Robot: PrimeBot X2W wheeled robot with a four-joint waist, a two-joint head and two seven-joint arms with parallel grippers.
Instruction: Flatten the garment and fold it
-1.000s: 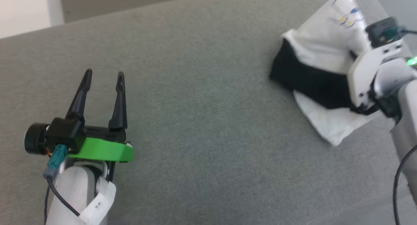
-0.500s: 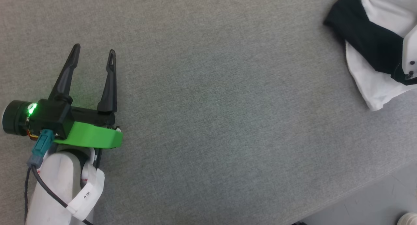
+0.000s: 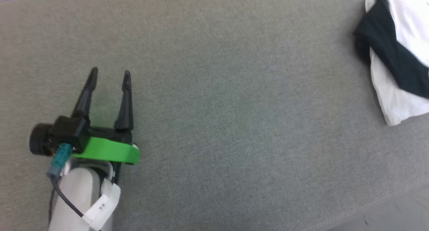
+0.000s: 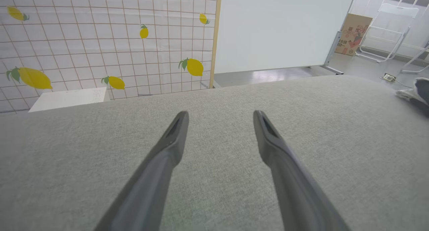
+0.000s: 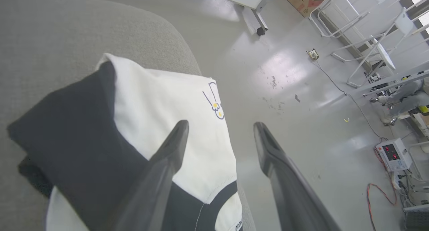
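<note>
Right wrist view: the right gripper (image 5: pixel 220 124), closed a second ago, now stands wide above the folded garment (image 5: pixel 161 103). The left gripper (image 3: pixel 109 72) is wide too. Folding seems finished.

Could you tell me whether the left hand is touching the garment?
No, the left hand hovers open over the grey surface, far from the garment at the head view's right edge.
</note>
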